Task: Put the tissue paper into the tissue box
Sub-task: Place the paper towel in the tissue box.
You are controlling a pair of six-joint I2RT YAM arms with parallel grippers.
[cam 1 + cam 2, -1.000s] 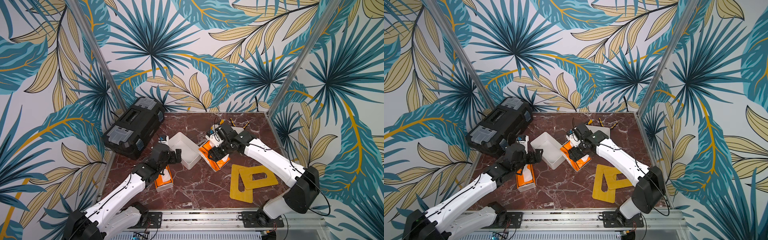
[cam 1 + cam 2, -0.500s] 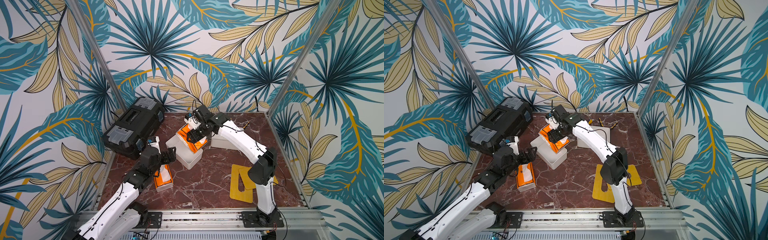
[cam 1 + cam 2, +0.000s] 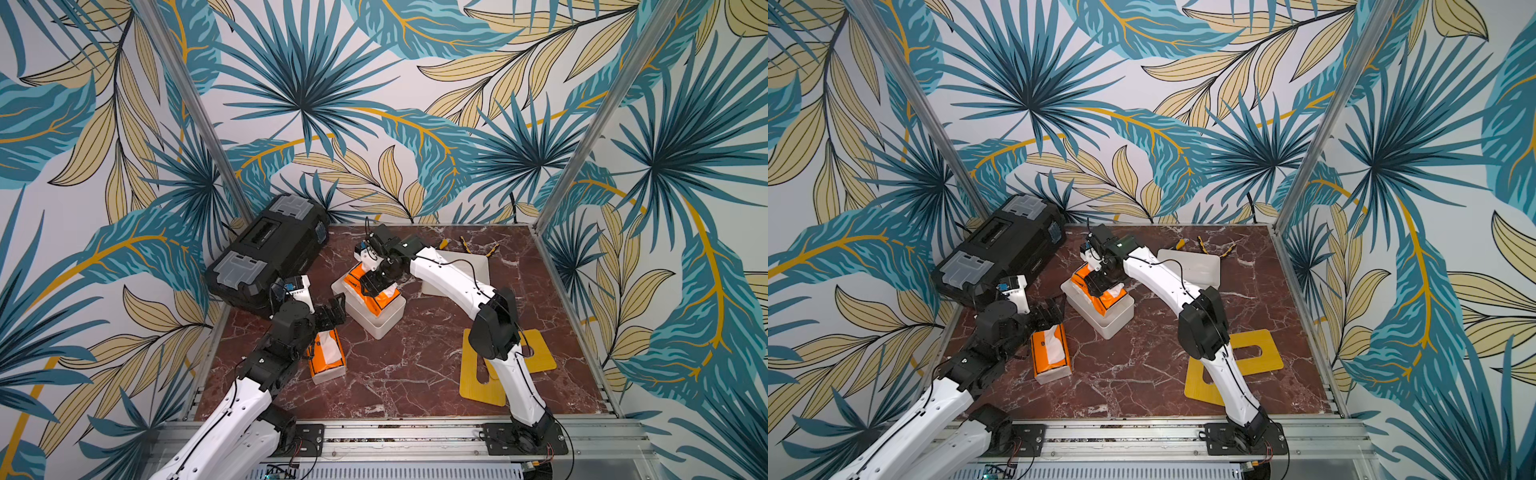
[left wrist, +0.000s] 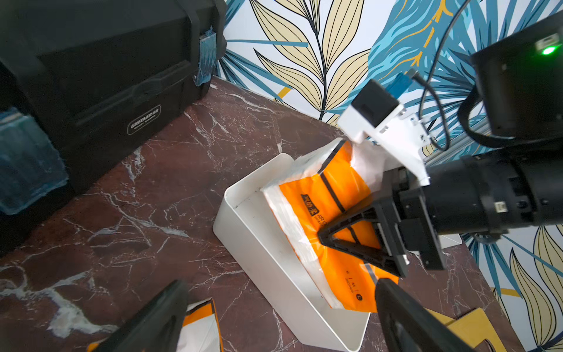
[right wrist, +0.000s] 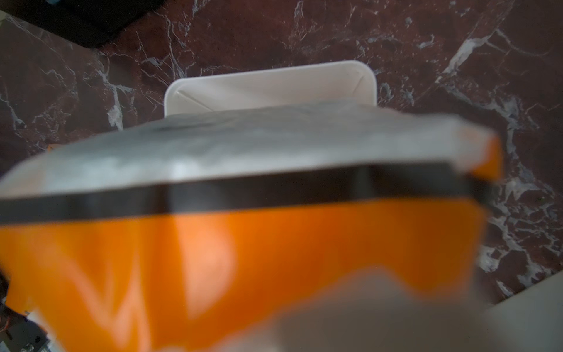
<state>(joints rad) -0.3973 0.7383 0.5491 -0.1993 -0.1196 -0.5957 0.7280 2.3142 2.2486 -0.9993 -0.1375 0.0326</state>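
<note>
The tissue paper, an orange-and-white pack, hangs tilted in my right gripper, which is shut on it. In the left wrist view the pack has its lower end inside the open white tissue box and its upper end above the rim. The right wrist view is filled by the pack, with the box beyond it. My left gripper stands open and empty just left of the box, over a second orange pack lying on the table.
A black toolbox lies at the back left. A white lid rests behind the right arm, with yellow-handled tools by the back wall. Two yellow cut-out boards lie at the front right.
My right gripper has carried the pack from mid-table leftward to the white box and lowered one end into it. The left gripper has drawn back slightly and stayed open.
</note>
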